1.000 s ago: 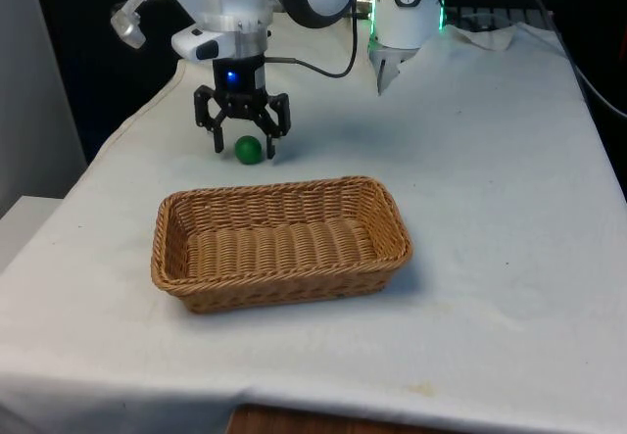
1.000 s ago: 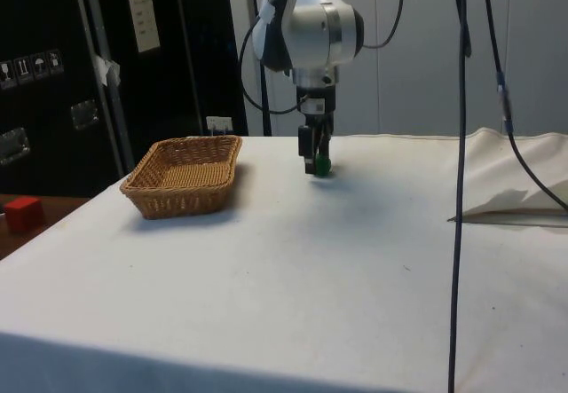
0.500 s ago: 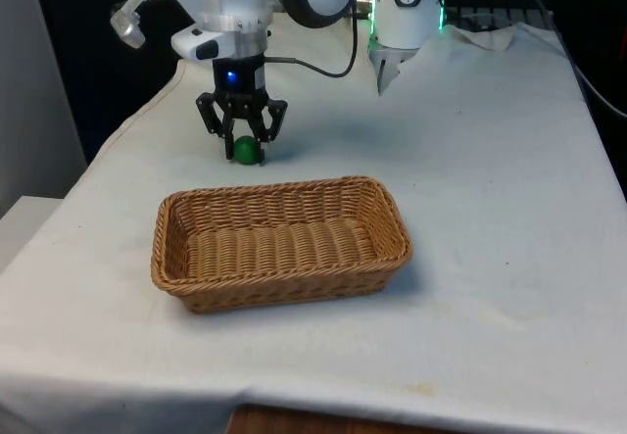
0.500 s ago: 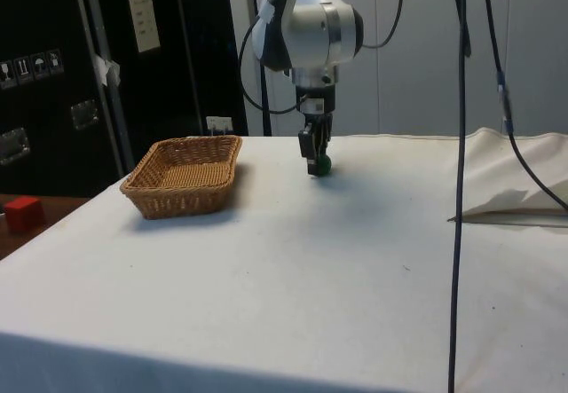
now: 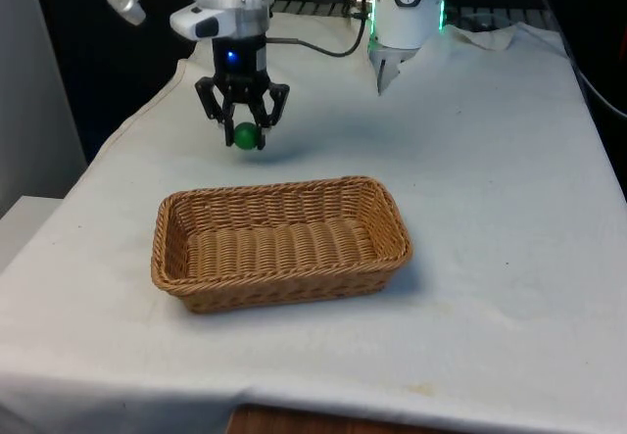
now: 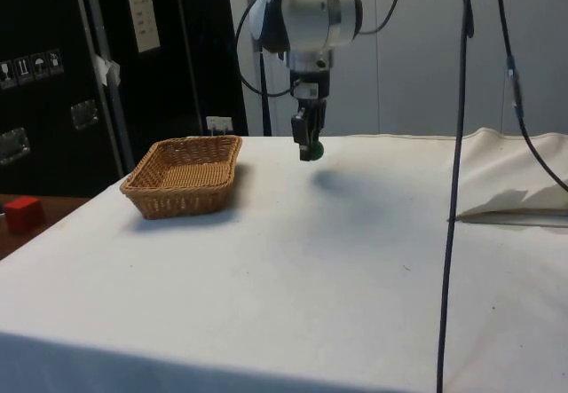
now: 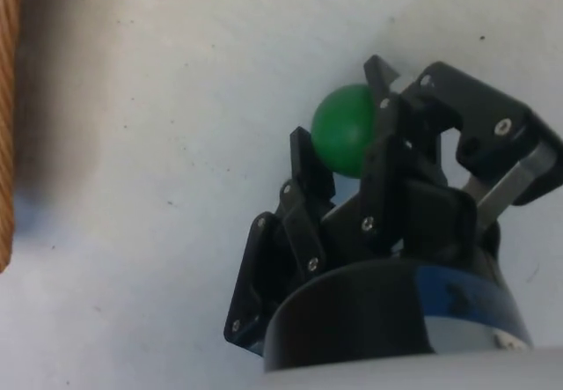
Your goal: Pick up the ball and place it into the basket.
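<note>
A small green ball [image 5: 245,136] hangs a little above the white cloth, clamped between the black fingers of my gripper [image 5: 244,132]. Its shadow lies on the cloth just below. The side view has the ball [image 6: 311,151] at the tips of the gripper [image 6: 308,147], lifted off the table. In the wrist view the ball [image 7: 341,129] sits tight between the two fingers, with my gripper [image 7: 347,139] shut on it. The wicker basket [image 5: 392,220] stands in front of the gripper, nearer the camera in the front view, and holds nothing. Its rim [image 7: 9,99] edges the wrist view.
The basket [image 6: 142,186] sits near the table's edge in the side view. A crumpled fold of white cloth [image 6: 519,202] lies at the far side of the table. Dangling black cables [image 6: 457,145] cross the side view.
My gripper went from open around the ball to shut on it, then rose with the ball off the cloth.
</note>
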Tool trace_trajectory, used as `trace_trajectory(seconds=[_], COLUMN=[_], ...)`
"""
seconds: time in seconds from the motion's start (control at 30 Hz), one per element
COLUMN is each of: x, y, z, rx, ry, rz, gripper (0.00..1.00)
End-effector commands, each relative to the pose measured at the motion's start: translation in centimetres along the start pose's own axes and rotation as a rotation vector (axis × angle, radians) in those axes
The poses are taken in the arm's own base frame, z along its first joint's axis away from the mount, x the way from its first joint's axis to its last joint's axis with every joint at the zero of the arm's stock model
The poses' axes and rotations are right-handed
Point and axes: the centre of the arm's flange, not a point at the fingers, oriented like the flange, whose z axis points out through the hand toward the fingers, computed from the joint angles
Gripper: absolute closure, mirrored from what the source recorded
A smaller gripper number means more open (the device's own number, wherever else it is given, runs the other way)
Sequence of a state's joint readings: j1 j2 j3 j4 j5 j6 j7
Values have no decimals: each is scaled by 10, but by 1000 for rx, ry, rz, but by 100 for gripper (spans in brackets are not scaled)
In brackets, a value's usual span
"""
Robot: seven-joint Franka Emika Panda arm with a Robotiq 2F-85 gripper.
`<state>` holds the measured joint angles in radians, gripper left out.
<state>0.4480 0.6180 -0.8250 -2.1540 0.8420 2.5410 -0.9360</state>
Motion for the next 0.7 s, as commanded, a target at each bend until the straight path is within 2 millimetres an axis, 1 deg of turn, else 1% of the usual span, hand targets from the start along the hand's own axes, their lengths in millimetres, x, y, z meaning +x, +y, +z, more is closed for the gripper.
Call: trace_trajectory(seconds=[0.0, 0.17, 0.2, 0.3, 0.5, 0.53, 0.57, 0.67], x=[-1, 3, 5, 6, 10, 11, 11, 14], y=[0, -6, -7, -10, -15, -15, -17, -21], z=[-8, -24, -21, -35, -52, -47, -55, -66], rx=[-6, -1, 7, 5, 9, 17, 10, 11], ry=[-6, 6, 16, 14, 28, 36, 30, 37], rz=[2, -1, -3, -2, -7, -8, -8, -12], gripper=[100, 100, 100, 100, 100, 100, 100, 100])
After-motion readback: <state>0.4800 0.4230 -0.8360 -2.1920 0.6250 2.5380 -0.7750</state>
